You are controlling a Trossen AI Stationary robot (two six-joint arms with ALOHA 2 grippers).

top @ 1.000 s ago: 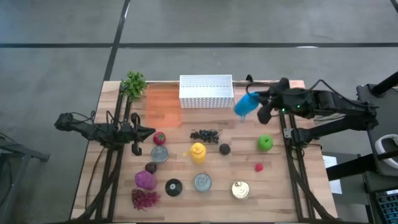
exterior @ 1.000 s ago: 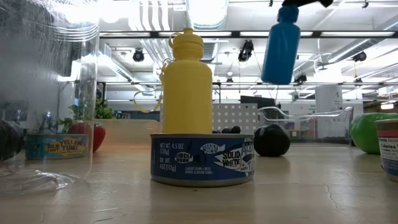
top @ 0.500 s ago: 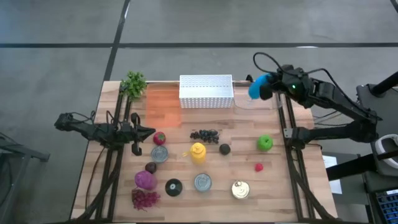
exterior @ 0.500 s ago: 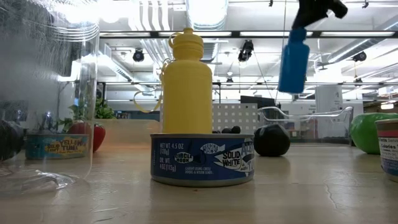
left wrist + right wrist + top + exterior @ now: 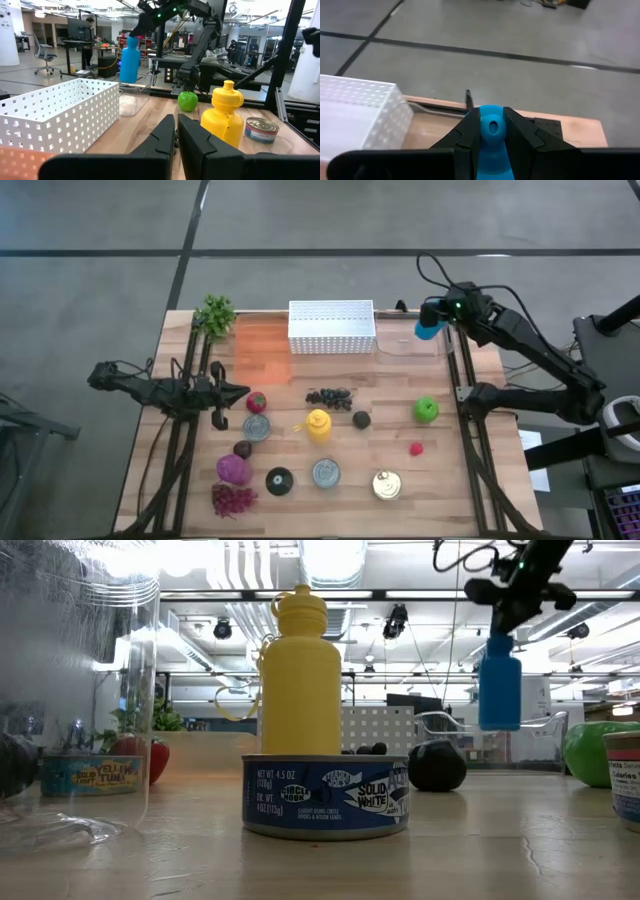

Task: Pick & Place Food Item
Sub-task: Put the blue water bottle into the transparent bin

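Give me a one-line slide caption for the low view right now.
Right pincer holds the blue bottle upright in the air, behind the yellow bottle and tuna can.

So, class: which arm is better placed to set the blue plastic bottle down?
The right. Its gripper already holds the blue plastic bottle above the table's far right corner; the left gripper waits shut beside the strawberry.

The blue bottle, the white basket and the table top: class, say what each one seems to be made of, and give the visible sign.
Blue bottle, held up by the right gripper: probably plastic, judging by its opaque, even, matte colour. White basket: likely moulded plastic, with walls pierced by a regular grid of holes. Table: wood, pale planks with visible grain and seams.
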